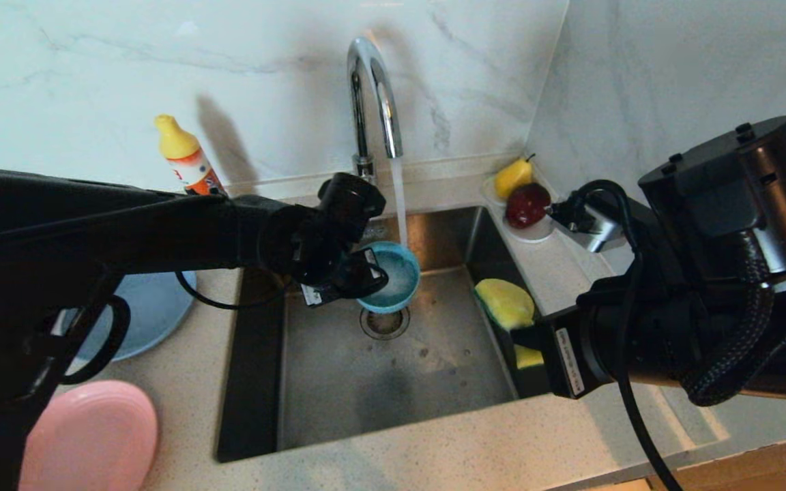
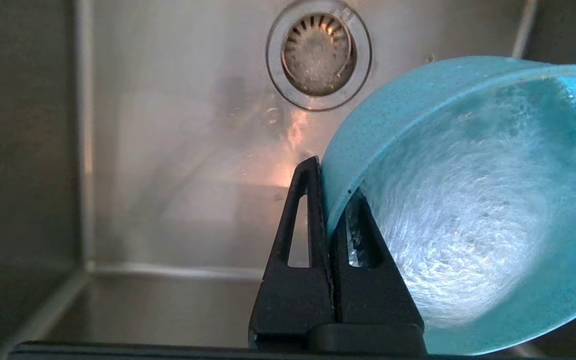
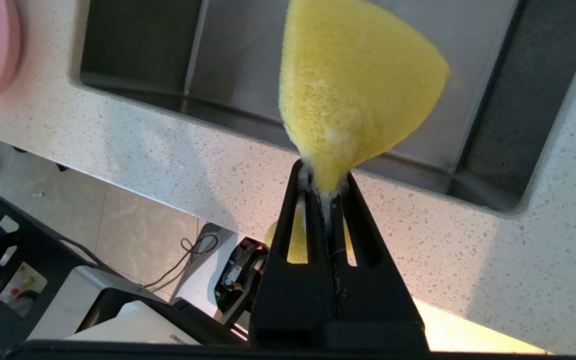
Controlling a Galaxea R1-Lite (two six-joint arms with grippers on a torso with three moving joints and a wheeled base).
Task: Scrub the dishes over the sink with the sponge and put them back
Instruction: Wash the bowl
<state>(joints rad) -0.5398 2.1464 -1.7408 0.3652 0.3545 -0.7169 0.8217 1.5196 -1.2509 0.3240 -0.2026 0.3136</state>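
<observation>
Right tool half-hiding squeezed sponge

Two plates, one light-blue, one pink; one teal bowl; one sponge; two fruits; one bottle.

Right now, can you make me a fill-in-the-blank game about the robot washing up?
1. The left gripper pinches the rim of the teal ____.
2. Water from the tap runs into it, above the sink and its round ____.
3. The right gripper squeezes the yellow ____.
4. The plate nearest the robot on the counter is ____.

Missing words: bowl; drain; sponge; pink
</observation>
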